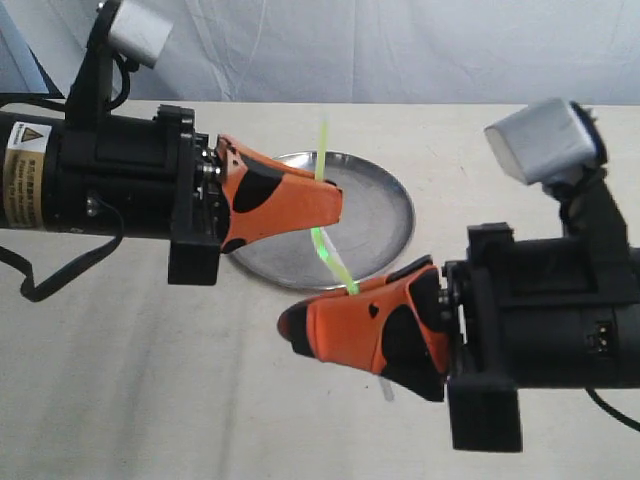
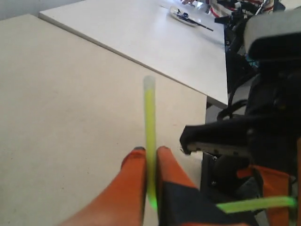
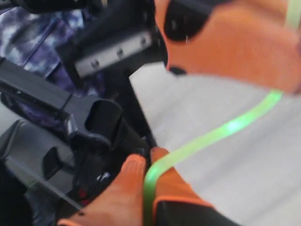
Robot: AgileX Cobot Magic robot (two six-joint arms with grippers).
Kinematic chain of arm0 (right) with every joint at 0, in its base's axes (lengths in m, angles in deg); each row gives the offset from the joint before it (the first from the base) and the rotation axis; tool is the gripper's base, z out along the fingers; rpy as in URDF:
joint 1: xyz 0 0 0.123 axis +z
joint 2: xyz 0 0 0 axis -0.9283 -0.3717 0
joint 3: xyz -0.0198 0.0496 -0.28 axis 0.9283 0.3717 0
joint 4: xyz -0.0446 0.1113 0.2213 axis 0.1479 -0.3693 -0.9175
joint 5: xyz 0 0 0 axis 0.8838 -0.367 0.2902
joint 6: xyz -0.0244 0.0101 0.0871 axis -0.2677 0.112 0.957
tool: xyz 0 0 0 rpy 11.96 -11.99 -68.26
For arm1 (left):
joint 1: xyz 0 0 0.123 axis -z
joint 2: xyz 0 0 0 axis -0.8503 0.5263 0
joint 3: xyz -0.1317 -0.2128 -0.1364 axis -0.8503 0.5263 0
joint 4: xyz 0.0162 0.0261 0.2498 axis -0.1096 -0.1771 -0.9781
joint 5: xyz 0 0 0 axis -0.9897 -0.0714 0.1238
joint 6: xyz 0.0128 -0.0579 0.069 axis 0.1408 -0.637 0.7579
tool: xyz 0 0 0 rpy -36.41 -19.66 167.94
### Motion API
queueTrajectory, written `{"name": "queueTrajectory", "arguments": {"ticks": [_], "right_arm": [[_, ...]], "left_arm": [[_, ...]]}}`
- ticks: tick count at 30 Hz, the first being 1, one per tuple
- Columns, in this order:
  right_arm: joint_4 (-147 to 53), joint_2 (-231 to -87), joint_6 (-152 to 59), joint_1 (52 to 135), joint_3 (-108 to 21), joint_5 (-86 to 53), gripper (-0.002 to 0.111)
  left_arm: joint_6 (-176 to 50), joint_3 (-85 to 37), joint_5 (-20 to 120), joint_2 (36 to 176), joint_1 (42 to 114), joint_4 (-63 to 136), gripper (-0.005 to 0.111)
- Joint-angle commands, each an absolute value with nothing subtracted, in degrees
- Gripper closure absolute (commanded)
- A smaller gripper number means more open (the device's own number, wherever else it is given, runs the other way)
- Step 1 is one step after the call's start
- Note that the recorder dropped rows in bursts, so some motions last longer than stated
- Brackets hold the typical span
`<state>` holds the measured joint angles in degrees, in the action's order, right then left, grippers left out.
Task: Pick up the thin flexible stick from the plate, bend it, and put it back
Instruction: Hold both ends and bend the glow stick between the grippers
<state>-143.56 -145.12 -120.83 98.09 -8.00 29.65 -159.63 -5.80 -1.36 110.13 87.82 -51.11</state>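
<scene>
The thin flexible stick [image 1: 321, 243] glows green and is held above the silver plate [image 1: 385, 215], bent between both grippers. My left gripper [image 1: 338, 200] is shut on its upper part, and one end pokes up past the fingers [image 2: 150, 113]. My right gripper [image 1: 288, 322] is shut on the lower part, in front of the plate. In the right wrist view the stick [image 3: 214, 135] curves out of the shut gripper [image 3: 148, 157] toward the left gripper's orange fingers [image 3: 225, 42]. In the left wrist view the gripper [image 2: 150, 151] pinches the stick.
The beige table [image 1: 120, 380] carries the plate near its middle. A second table [image 2: 155, 42] with small items stands beyond it. The two black arm bodies [image 1: 110, 175] [image 1: 550, 320] face each other closely above the table.
</scene>
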Motion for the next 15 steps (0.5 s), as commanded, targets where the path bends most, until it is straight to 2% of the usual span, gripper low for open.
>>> {"name": "queueTrajectory", "arguments": {"ticks": [1, 5, 10, 15], "right_arm": [[-146.0, -138.9, -120.5, 98.0, -9.6, 20.8, 0.109], [-137.8, -136.0, -113.0, 98.0, -9.6, 13.5, 0.109], [-123.8, -136.1, -101.0, 98.0, -9.6, 14.5, 0.109], [-118.7, -137.0, -96.8, 98.0, -9.6, 18.6, 0.109]], "left_arm": [[-159.9, -5.5, -0.5, 110.4, 88.1, -57.3, 0.107], [-159.9, -5.5, -3.3, 110.4, 88.1, -52.2, 0.107], [-157.0, -5.5, -6.6, 110.4, 88.1, -38.2, 0.107], [-151.2, -5.5, -11.9, 110.4, 88.1, -24.6, 0.107]]}}
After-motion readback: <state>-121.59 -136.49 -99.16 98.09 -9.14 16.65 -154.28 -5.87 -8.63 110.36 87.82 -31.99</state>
